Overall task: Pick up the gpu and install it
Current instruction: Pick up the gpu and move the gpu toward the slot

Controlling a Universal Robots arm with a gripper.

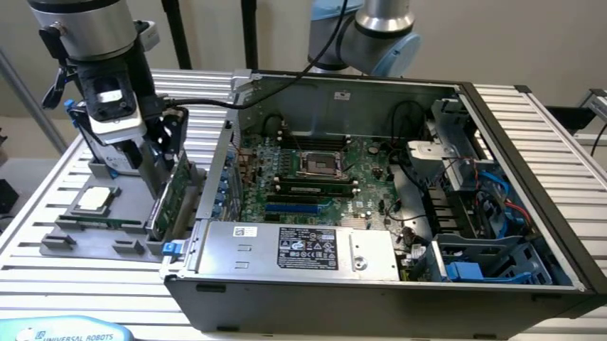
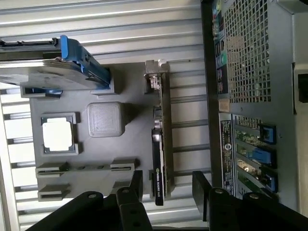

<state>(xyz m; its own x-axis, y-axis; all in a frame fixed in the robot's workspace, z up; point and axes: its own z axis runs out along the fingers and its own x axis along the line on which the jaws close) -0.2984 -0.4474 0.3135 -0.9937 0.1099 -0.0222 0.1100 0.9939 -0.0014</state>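
Green gpu (image 2: 162, 139) edge-up on grey tray (image 2: 130, 144), between spread jaws, touching neither

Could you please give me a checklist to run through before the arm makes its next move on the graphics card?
1. End effector open: ok, its fingers are spread.
2. Graphics card between the fingers: ok, one finger on either side of its edge.
3. Card standing on edge in the gray holder: ok.
4. Card clamped: not ok, the fingers have not closed on it.
5. Computer case open on top: ok, the inside is exposed.
6. Slot free for the card: cannot tell.
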